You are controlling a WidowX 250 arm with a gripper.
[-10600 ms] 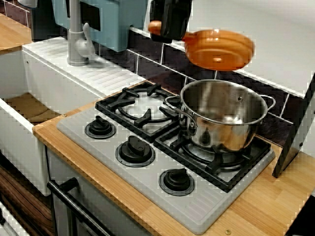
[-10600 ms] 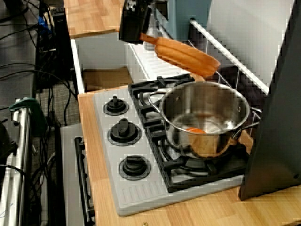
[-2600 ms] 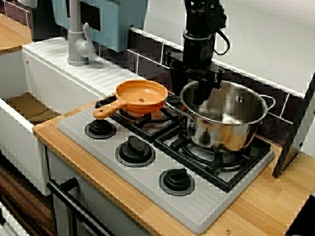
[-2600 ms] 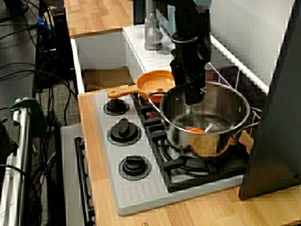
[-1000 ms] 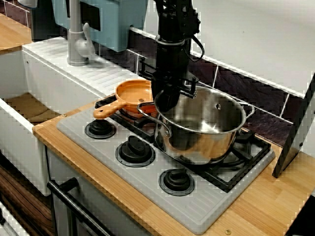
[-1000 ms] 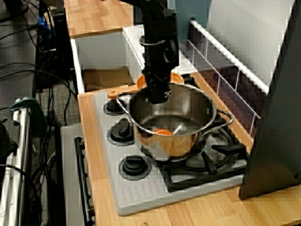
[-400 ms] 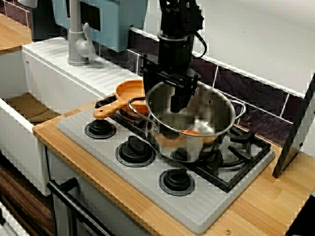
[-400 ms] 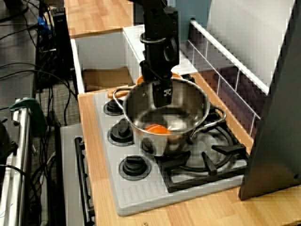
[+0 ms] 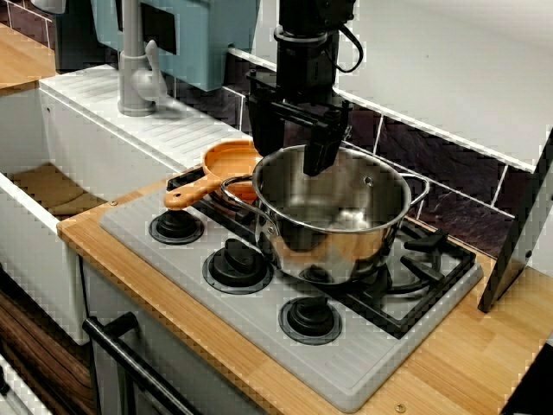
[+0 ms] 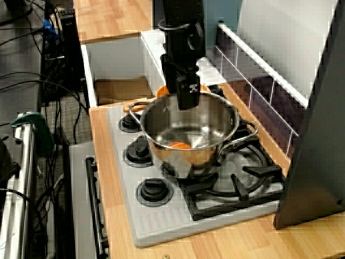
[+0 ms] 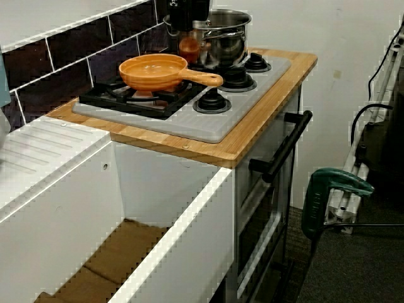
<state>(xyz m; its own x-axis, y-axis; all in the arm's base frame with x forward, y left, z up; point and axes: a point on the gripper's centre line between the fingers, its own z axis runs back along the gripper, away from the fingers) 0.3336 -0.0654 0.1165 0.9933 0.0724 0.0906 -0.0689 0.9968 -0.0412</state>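
- Front view of a kitchen counter: my black gripper hangs just over the far rim of a steel pot, at about 11 o'clock on the pot's circle.
- The jaws stand apart with a clear gap between them and grip nothing. One finger dips into the pot's mouth, and the other sits outside the wall.
- The pot rests on the black grates near the middle of the grey stove, bridging the two burners. I cannot tell whether its base lies flat.
- In the end-on view, a small orange piece lies on the pot's floor.
- An orange pan sits on the left burner, at 9 o'clock from the pot and very close to the pot's near handle. I cannot tell whether they touch. The pan's long handle points to 8 o'clock and ends near a knob.
- A grey tap and a white sink lie well apart from the pot, at 10 o'clock.
- Risk, as I judge it: the inner finger reaches below the rim, so any sideways travel before it lifts clear could hook the rim and drag or tip the pot.
- A pot perched across two grates could rock or slip off a bar if nudged.
- A shove toward 9 o'clock would drive the pot's handle into the pan and could skid the pan toward the counter's front edge.
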